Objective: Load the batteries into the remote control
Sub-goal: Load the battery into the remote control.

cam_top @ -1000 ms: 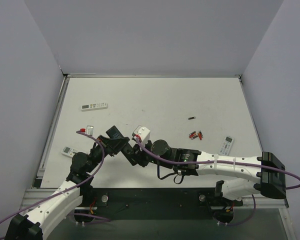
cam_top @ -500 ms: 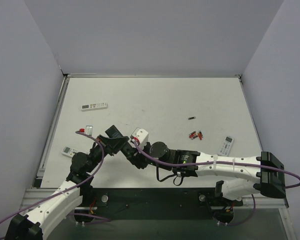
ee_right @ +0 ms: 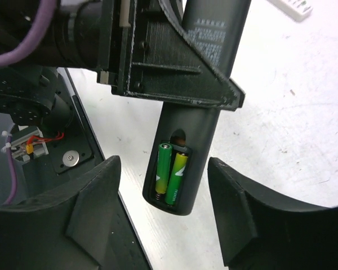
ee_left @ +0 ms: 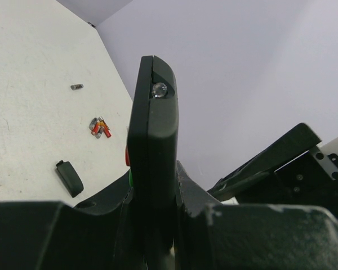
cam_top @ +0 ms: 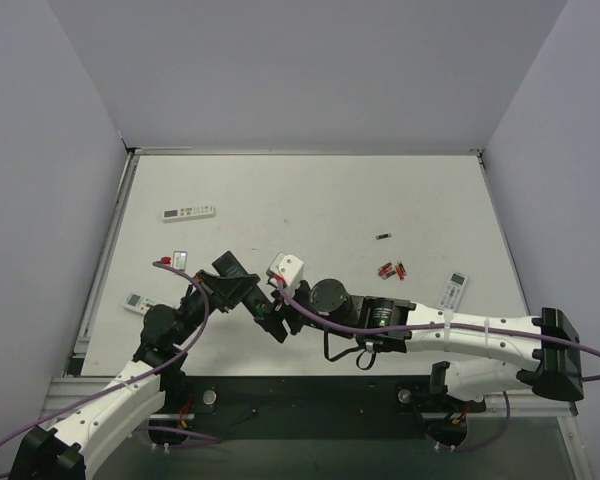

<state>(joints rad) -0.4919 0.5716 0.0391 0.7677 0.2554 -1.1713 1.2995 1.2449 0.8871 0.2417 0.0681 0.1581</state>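
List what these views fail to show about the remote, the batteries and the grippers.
- Top view: the remote control is partly covered by the left gripper and right gripper.
- Left wrist view: remote control edge-on, battery bay facing away.
- Right wrist view: polarity marks on the two green batteries and the back label too small to read.
- Top view: loose batteries too small to count.

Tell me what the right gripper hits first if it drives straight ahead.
Most likely the remote control, at its open battery bay where two green batteries sit. It lies centred between the right gripper's open jaws; depth is unclear.
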